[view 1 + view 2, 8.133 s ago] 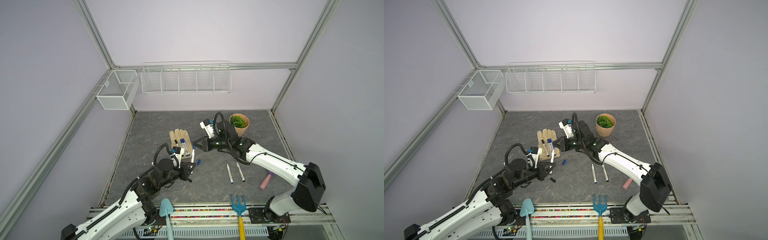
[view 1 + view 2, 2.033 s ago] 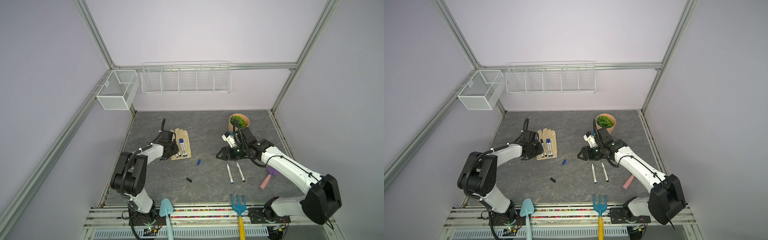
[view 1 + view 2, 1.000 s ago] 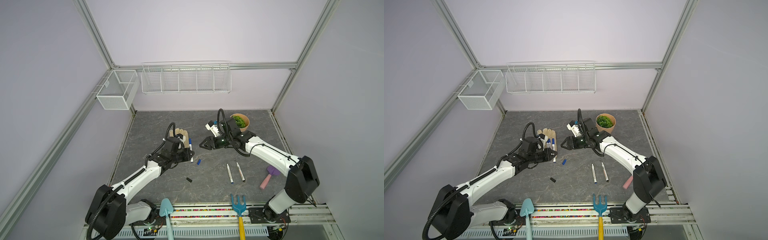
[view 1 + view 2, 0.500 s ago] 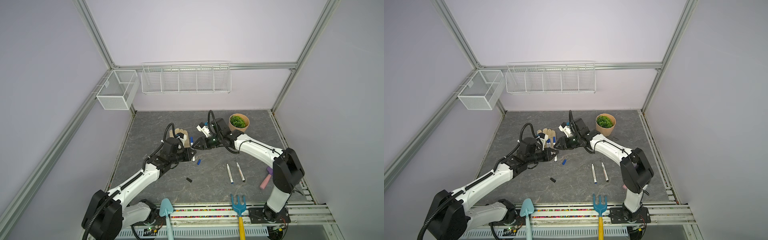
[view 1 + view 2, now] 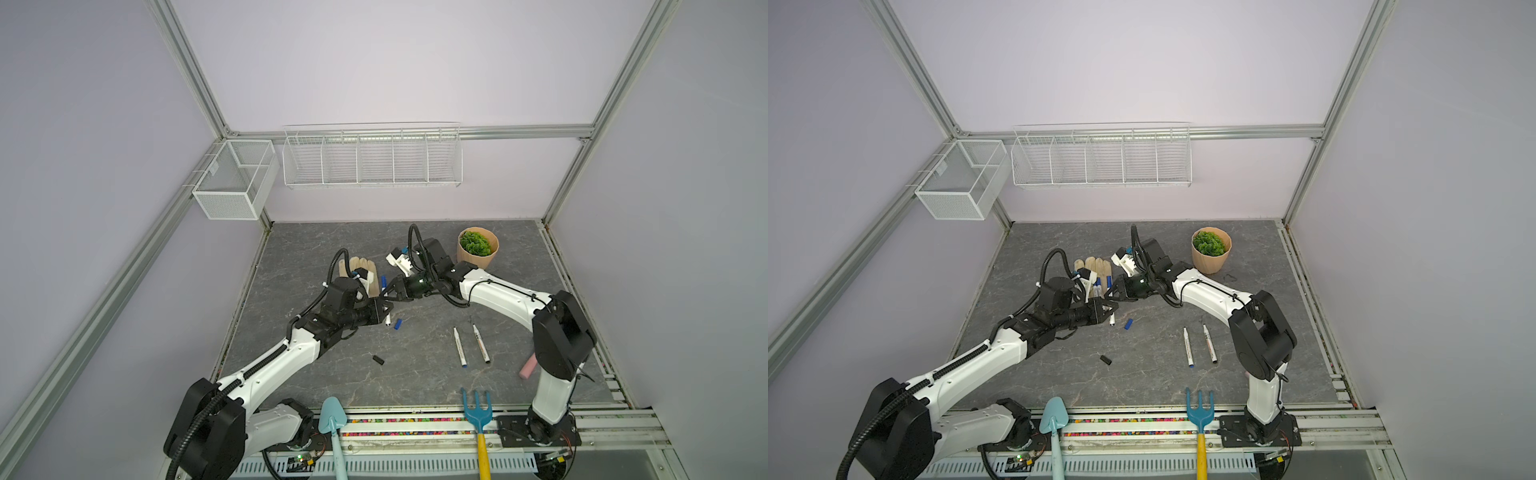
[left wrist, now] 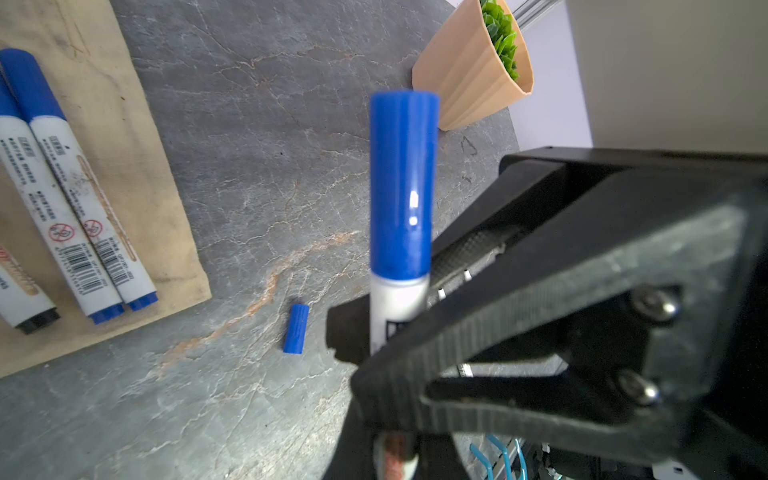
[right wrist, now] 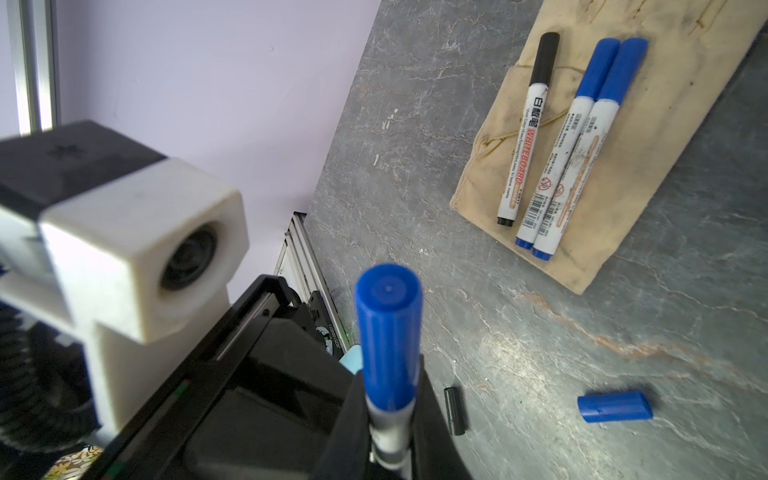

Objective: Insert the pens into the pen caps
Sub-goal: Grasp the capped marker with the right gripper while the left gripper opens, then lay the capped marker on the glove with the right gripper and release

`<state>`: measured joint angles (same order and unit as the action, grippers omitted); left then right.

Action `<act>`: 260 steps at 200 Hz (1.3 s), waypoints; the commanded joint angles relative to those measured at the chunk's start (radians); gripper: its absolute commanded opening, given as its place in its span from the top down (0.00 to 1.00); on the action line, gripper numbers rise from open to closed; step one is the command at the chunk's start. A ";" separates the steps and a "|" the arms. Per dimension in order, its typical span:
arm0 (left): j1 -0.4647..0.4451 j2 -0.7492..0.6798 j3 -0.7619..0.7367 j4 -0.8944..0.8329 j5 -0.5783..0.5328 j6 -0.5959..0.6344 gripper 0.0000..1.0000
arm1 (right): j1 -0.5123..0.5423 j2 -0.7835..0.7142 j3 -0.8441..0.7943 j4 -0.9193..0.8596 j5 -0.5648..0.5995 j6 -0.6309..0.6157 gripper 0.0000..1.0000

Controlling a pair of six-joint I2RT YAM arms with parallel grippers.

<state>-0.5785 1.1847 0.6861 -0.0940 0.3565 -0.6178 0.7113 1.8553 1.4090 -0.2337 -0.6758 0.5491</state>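
- The glove (image 7: 681, 108) is lying flat on the table (image 5: 415, 386). It is carrying three finished pens side by side: a black-capped pen (image 7: 524, 133) and two blue-capped pens (image 7: 567, 141), which are touching each other.
- Just off the glove's cuff, I am clamping my left gripper (image 6: 397, 330) tight on the white barrel of the held pen (image 6: 397, 299). The grip is well down the barrel from its blue cap (image 6: 401, 187), which is sitting on the tip.
- My right gripper (image 5: 390, 293) is hanging at that cap end, just right of the glove and close against my left one. Its jaws are pinching the same pen near the blue cap.
- A loose blue cap (image 5: 398, 324) is lying on the table near the glove, just right of my left gripper.
- A loose black cap (image 5: 377, 359) is lying farther out past the glove's cuff.
- Two uncapped pens (image 5: 459, 352) are lying nearly parallel, not touching, well to the right of the glove.
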 commanded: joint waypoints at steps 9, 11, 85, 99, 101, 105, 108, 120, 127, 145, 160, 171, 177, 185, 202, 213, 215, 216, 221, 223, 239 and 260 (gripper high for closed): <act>-0.007 -0.021 -0.017 0.030 -0.020 0.000 0.82 | -0.001 0.033 0.034 0.019 -0.014 0.012 0.91; -0.007 -0.024 -0.018 0.030 -0.021 -0.001 0.80 | 0.000 0.035 0.036 0.019 -0.013 0.011 0.92; -0.006 -0.217 -0.068 -0.151 -0.320 -0.061 0.53 | -0.012 0.195 0.176 -0.021 -0.031 0.009 0.93; -0.006 -0.274 -0.093 -0.209 -0.439 -0.101 0.51 | -0.012 0.239 0.231 -0.051 -0.034 -0.003 0.93; -0.006 -0.283 -0.097 -0.217 -0.455 -0.106 0.51 | -0.012 0.246 0.238 -0.055 -0.034 -0.005 0.93; -0.006 -0.302 -0.103 -0.240 -0.494 -0.125 0.51 | -0.012 0.260 0.254 -0.065 -0.034 -0.010 0.93; -0.006 -0.313 -0.107 -0.262 -0.525 -0.143 0.50 | -0.013 0.270 0.267 -0.073 -0.036 -0.013 0.93; -0.003 -0.365 -0.119 -0.347 -0.622 -0.201 0.48 | -0.012 0.308 0.319 -0.100 -0.039 -0.022 0.93; -0.003 -0.393 -0.123 -0.395 -0.665 -0.227 0.48 | -0.012 0.330 0.347 -0.117 -0.041 -0.029 0.93; -0.001 -0.462 -0.135 -0.485 -0.733 -0.276 0.48 | -0.012 0.386 0.428 -0.165 -0.036 -0.051 0.93; 0.002 -0.494 -0.136 -0.560 -0.767 -0.318 0.48 | -0.012 0.429 0.491 -0.204 -0.031 -0.067 0.93; 0.003 -0.513 -0.142 -0.584 -0.769 -0.327 0.48 | -0.012 0.456 0.521 -0.213 -0.026 -0.069 0.93; 0.003 -0.521 -0.146 -0.588 -0.765 -0.327 0.48 | -0.012 0.469 0.534 -0.216 -0.024 -0.072 0.93; 0.004 -0.528 -0.149 -0.595 -0.764 -0.332 0.48 | -0.013 0.488 0.550 -0.221 -0.016 -0.076 0.92; 0.005 -0.534 -0.151 -0.600 -0.753 -0.333 0.48 | -0.014 0.521 0.583 -0.241 0.010 -0.087 0.92; 0.005 -0.531 -0.149 -0.597 -0.745 -0.331 0.48 | -0.013 0.540 0.601 -0.250 0.033 -0.093 0.92; 0.005 -0.531 -0.149 -0.596 -0.743 -0.331 0.48 | -0.014 0.542 0.604 -0.252 0.038 -0.094 0.92; 0.005 -0.530 -0.148 -0.596 -0.741 -0.331 0.48 | -0.015 0.544 0.605 -0.253 0.041 -0.095 0.92; 0.005 -0.527 -0.148 -0.594 -0.737 -0.328 0.48 | -0.016 0.552 0.613 -0.258 0.048 -0.100 0.91; 0.005 -0.526 -0.148 -0.593 -0.737 -0.327 0.48 | -0.016 0.555 0.617 -0.260 0.050 -0.103 0.91; 0.005 -0.514 -0.143 -0.595 -0.733 -0.325 0.48 | -0.021 0.581 0.651 -0.295 0.080 -0.121 0.91; 0.005 -0.501 -0.139 -0.586 -0.717 -0.320 0.48 | -0.031 0.611 0.682 -0.322 0.120 -0.137 0.90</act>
<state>-0.5770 0.6731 0.5499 -0.6559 -0.3595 -0.9237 0.6991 2.4374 2.0495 -0.4946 -0.6167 0.4583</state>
